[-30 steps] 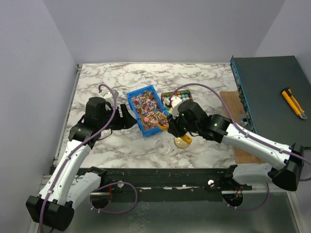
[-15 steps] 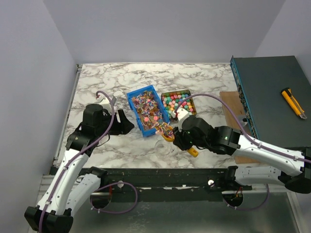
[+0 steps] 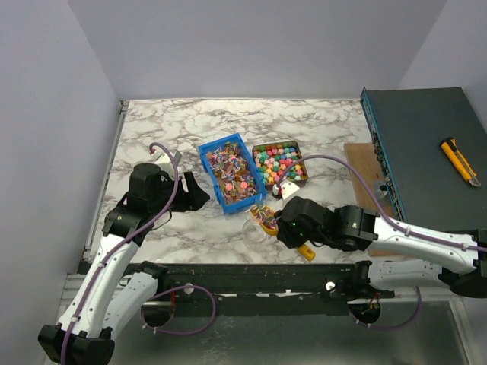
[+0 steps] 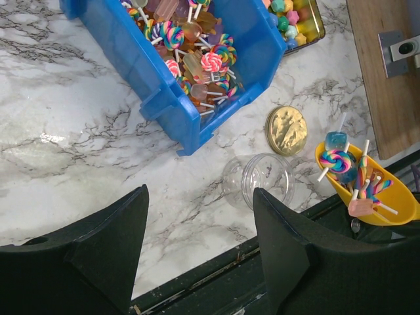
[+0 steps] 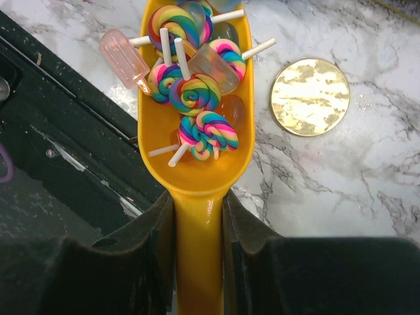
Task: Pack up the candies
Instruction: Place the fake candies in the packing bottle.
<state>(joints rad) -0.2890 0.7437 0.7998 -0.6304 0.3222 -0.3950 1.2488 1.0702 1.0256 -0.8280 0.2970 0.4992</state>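
The left pincer (image 4: 200,197) is spread wide and pinches nothing; it hangs above the white marble surface (image 4: 65,144). Ahead of it, slightly to its left, stands the blue plastic bin (image 4: 164,98). The bin is full of candies (image 4: 213,62), mostly rainbow swirl lollipops on white sticks. Just ahead of this pincer's right finger, the clear round jar (image 4: 259,184) rests on the surface with its mouth open. The round gold lid (image 4: 287,130) lies flat a little beyond the jar.

The right pincer (image 5: 199,220) is pressed onto the handle of the yellow-orange plastic scoop (image 5: 197,164), one finger on each side. The scoop stretches straight out ahead of this pincer. Its bowl carries a heap of swirl lollipops (image 5: 195,94), and a pink ice-pop candy (image 5: 125,58) sticks out over the left rim. The gold lid lies ahead and to the right of this pincer. Farther ahead, the rectangular metal tin (image 3: 304,169) of bright chunky pieces (image 3: 280,162) stands just beside the bin.
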